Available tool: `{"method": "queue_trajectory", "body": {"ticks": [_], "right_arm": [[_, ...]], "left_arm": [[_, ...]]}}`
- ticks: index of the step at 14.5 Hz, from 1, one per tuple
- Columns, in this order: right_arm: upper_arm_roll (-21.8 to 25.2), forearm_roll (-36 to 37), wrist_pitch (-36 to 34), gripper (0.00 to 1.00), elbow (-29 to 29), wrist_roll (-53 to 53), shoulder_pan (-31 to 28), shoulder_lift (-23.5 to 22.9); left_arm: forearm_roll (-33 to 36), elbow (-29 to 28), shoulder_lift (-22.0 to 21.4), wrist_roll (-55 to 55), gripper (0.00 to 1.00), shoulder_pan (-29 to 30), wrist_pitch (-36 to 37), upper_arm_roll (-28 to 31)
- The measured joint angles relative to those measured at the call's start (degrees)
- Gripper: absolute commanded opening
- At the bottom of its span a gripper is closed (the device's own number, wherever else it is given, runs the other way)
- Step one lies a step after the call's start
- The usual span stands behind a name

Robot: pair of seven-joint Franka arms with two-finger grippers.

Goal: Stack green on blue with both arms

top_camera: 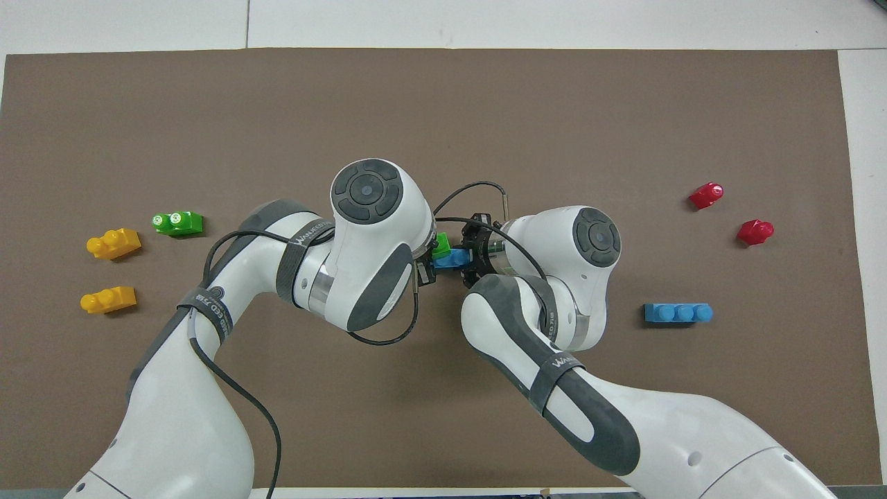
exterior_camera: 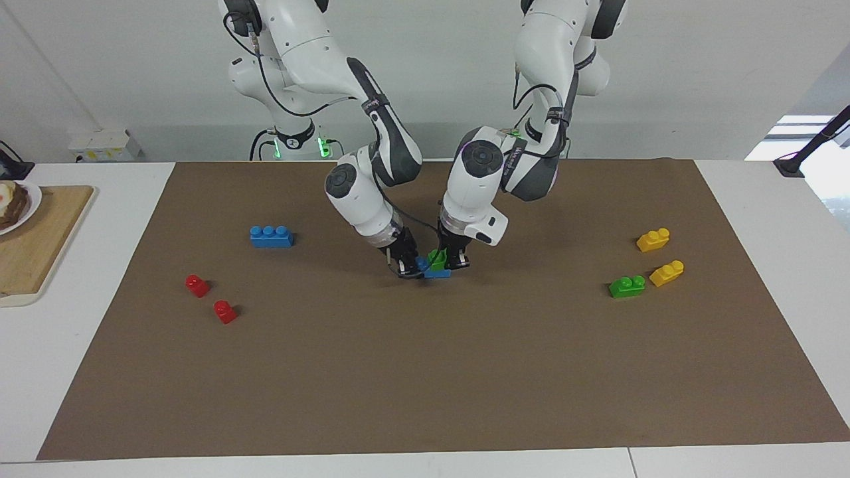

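You are at the mating step: left tool [exterior_camera: 457,261] grips the green brick [exterior_camera: 437,256] over the blue brick [exterior_camera: 435,269], clamped by right tool [exterior_camera: 407,265] mid-bench. Next, press green squarely onto blue's studs.

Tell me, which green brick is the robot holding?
The green brick at the mat's middle, gripped by the left gripper on the blue brick. The other green brick lies alone beside yellow ones.
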State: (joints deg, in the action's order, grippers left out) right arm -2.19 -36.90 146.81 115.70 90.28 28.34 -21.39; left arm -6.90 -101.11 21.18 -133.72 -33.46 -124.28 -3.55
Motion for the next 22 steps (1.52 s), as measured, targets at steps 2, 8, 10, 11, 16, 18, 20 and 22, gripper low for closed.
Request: {"method": "queue_trajectory", "body": {"ticks": [2,8,10,11,16,18,20,22], "right_arm": [[0.00,-0.04,0.00,0.00,0.01,0.00,0.00,0.00],[-0.01,-0.07,0.00,0.00,0.01,-0.07,-0.01,0.00],[-0.01,-0.07,0.00,0.00,0.01,-0.07,-0.01,-0.01],[-0.01,-0.07,0.00,0.00,0.01,-0.07,-0.01,-0.01],[-0.01,-0.07,0.00,0.00,0.00,-0.14,-0.01,-0.01],[-0.01,-0.07,0.00,0.00,-0.01,-0.23,-0.01,-0.01],[-0.02,-0.07,0.00,0.00,-0.01,-0.23,-0.01,-0.02],[-0.01,-0.07,0.00,0.00,-0.02,-0.23,-0.02,-0.04]], "left_arm": [[0.01,-0.22,-0.11,0.00,0.00,-0.29,-0.11,-0.01],[0.17,-1.80,-0.88,3.78,0.00,-0.63,-0.56,0.04],[0.17,-2.65,-1.23,4.77,0.00,-0.64,-1.72,0.00],[0.17,-3.19,-1.46,5.01,0.00,-0.67,-2.40,-0.04],[0.41,-4.50,-1.74,5.76,0.00,-0.74,-4.28,-0.12],[0.53,-4.62,-1.72,5.92,0.00,-0.75,-4.49,-0.15],[0.79,-4.64,-1.69,6.00,0.00,-0.76,-4.56,-0.19],[1.78,-4.64,-1.48,6.01,0.00,-0.83,-4.83,-0.40]]}}
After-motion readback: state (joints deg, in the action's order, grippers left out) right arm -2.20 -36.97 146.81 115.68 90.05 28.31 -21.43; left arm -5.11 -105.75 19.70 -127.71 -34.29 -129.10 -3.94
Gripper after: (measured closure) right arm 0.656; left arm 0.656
